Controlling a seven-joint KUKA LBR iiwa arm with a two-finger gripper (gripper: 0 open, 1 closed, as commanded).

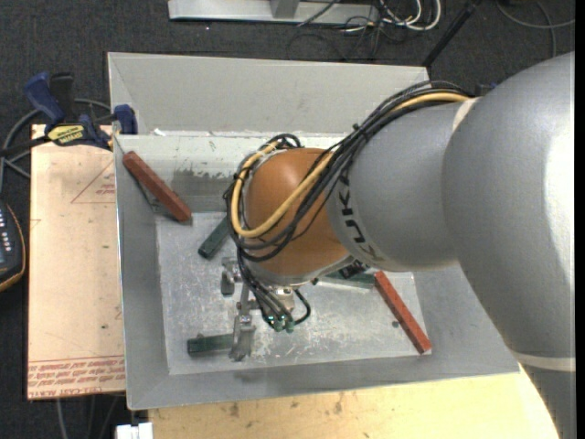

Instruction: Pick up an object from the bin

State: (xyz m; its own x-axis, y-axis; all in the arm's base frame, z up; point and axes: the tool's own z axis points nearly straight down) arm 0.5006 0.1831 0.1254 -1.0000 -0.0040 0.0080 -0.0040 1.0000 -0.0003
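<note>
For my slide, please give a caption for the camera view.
The gripper low in the grey bin, beside a dark green flat piece.

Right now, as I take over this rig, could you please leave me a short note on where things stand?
The gripper is low in the bin, at its near left, right beside a small dark green block lying flat on the floor. I cannot tell its grip state.
Other things: a dark green piece partly hidden under the wrist, a red-brown bar leaning in the far left corner, and a second red-brown bar on the right.
Done: the arm is down in the bin. Nothing is seen lifted.
Left: grasp one thing and lift it out.
</note>
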